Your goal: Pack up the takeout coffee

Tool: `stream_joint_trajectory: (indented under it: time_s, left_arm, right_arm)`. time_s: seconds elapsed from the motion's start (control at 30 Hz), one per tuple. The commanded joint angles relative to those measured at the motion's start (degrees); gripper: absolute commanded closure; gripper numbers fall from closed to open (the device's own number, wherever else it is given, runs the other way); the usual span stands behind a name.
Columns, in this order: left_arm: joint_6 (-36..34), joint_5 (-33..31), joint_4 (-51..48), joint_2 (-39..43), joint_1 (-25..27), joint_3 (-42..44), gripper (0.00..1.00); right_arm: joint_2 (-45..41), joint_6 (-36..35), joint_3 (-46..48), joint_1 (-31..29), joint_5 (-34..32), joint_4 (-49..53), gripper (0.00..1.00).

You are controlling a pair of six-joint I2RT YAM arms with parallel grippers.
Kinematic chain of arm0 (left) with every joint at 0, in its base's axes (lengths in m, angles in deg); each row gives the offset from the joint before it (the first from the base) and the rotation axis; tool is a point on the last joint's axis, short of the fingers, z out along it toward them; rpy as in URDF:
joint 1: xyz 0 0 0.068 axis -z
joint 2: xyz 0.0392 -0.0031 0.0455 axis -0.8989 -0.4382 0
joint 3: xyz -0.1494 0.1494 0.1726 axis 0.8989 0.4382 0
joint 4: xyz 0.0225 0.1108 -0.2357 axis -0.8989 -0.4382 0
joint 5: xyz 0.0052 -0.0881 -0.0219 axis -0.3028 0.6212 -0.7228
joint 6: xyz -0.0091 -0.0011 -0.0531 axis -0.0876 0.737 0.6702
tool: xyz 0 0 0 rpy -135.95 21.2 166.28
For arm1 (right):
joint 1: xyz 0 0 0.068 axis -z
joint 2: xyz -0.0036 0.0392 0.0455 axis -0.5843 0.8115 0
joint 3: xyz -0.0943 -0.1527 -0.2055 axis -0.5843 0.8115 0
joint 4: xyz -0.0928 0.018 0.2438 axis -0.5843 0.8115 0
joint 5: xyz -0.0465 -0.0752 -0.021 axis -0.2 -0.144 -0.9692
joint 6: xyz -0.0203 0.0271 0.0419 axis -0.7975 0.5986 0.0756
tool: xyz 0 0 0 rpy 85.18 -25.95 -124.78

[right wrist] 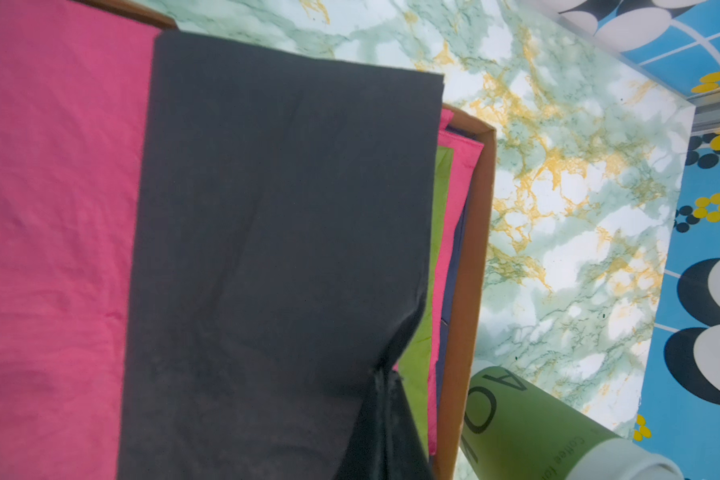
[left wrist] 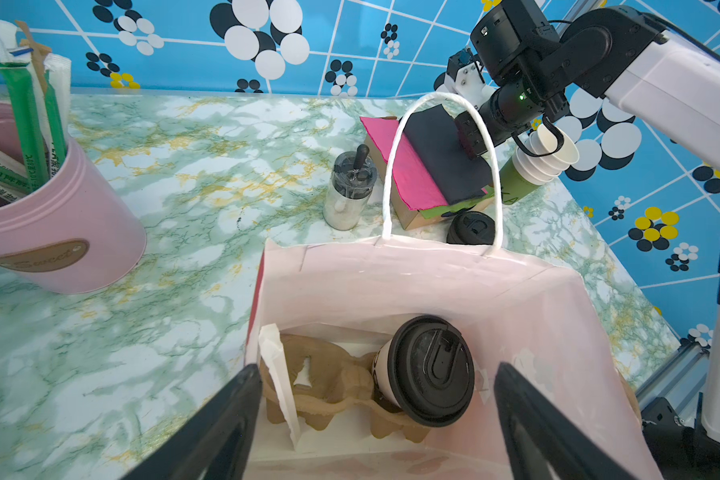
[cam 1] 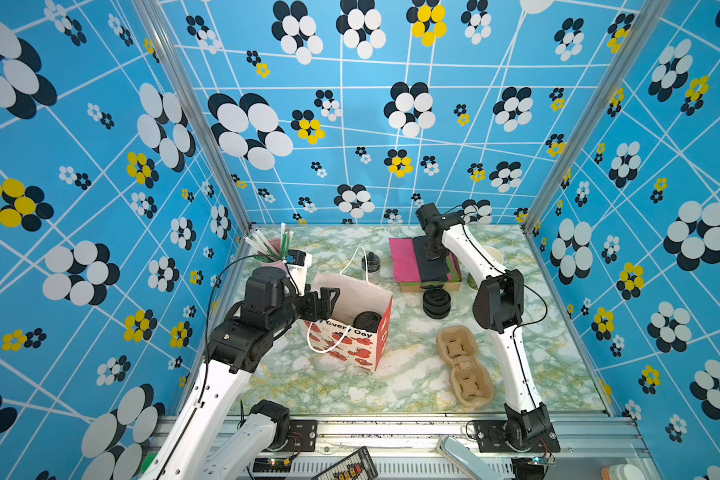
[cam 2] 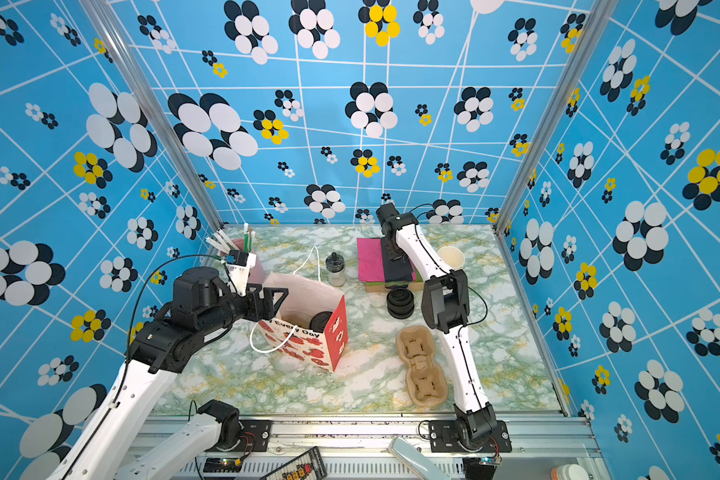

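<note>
The takeout coffee [left wrist: 431, 370], a small paper cup with a black sip lid, stands in a brown pulp carrier [left wrist: 321, 374] inside the open paper bag [left wrist: 391, 274]. In both top views its lid [cam 1: 366, 321] [cam 2: 320, 321] shows through the bag's mouth. My left gripper [left wrist: 377, 370] [cam 1: 327, 296] hangs open over the bag's left rim and holds nothing. A white paper sleeve [left wrist: 281, 374] leans in the bag beside the carrier. At the back, my right gripper [right wrist: 385, 374] [cam 1: 433, 249] is shut on a corner of a black napkin [right wrist: 287, 208] lying on a pink one.
A squat stack of black lids [cam 1: 436, 303] sits in front of the napkin box [cam 1: 429, 286]. Nested paper cups [left wrist: 545, 158] stand right of that box. A second pulp carrier [cam 1: 464, 365] lies front right. A shaker [cam 1: 371, 266] and a pink tub of straws [left wrist: 55, 232] stand at the back left.
</note>
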Motion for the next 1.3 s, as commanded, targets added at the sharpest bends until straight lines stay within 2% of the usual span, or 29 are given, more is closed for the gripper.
stream_joint_trajectory:
  time_s: [0.0,0.3,0.5,0.97,1.27]
  left_arm:
    - [0.28,0.85,0.74,0.43,0.32,0.87,0.11]
    - [0.33,0.82,0.65,0.61,0.30,1.10,0.11]
    - [0.41,0.81,0.57,0.73,0.35,1.20,0.11]
    - [0.24,0.46,0.98,1.06,0.40,-0.38,0.11]
    - [-0.58,0.13,0.44,0.43,0.38,-5.76,0.06]
  right_arm:
    - [0.44,-0.33,0.66,0.49,-1.24,-0.47,0.93]
    - [2.90,-0.49,0.70,0.69,-2.13,-0.33,0.85]
    - [3.48,-0.72,0.29,0.73,-2.91,-0.04,0.74]
    - [-3.17,0.16,-2.46,-0.37,-2.64,0.54,0.41]
    - [-2.53,-0.03,-6.07,-3.84,-3.72,1.33,0.22]
